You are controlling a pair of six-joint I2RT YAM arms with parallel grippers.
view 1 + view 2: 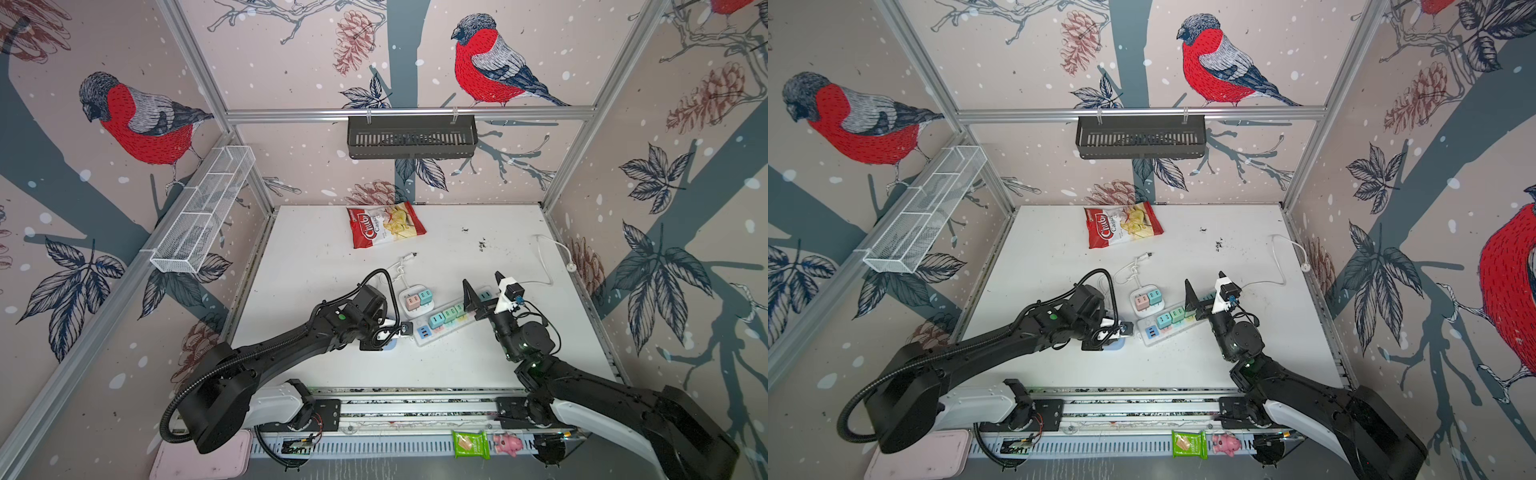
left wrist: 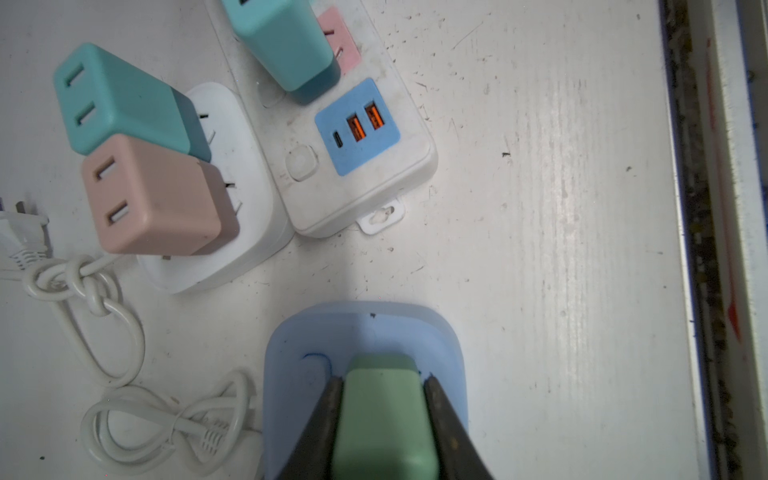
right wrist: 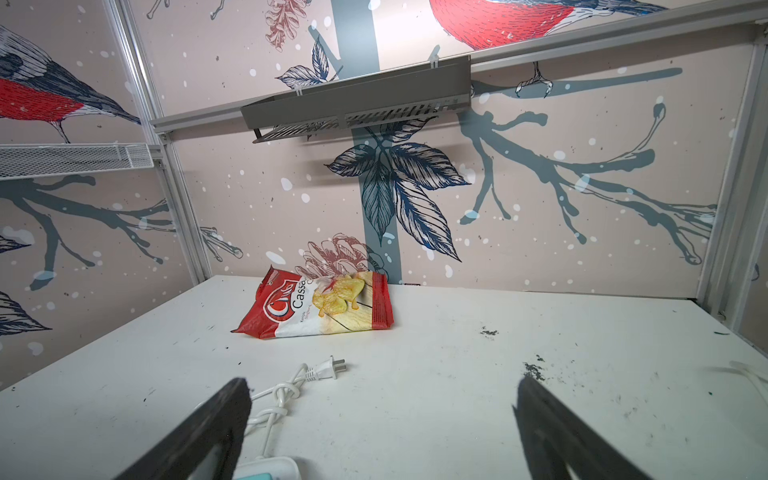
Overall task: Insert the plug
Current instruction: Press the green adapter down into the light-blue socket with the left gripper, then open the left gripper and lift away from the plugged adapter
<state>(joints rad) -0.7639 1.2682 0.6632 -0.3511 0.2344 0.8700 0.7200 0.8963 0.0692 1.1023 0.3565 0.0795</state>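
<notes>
L gripper is clamped tight & pointed downward. R gripper is spread wide, tilted fwd & raised.

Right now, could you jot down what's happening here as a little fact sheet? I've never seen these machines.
Left gripper: shut on green plug
Green plug: on the blue socket block; how far in, cannot tell
Right gripper: open, empty, over the long power strip
Small white socket block: holds pink plug and teal plug
Far side of table: chips bag
</notes>
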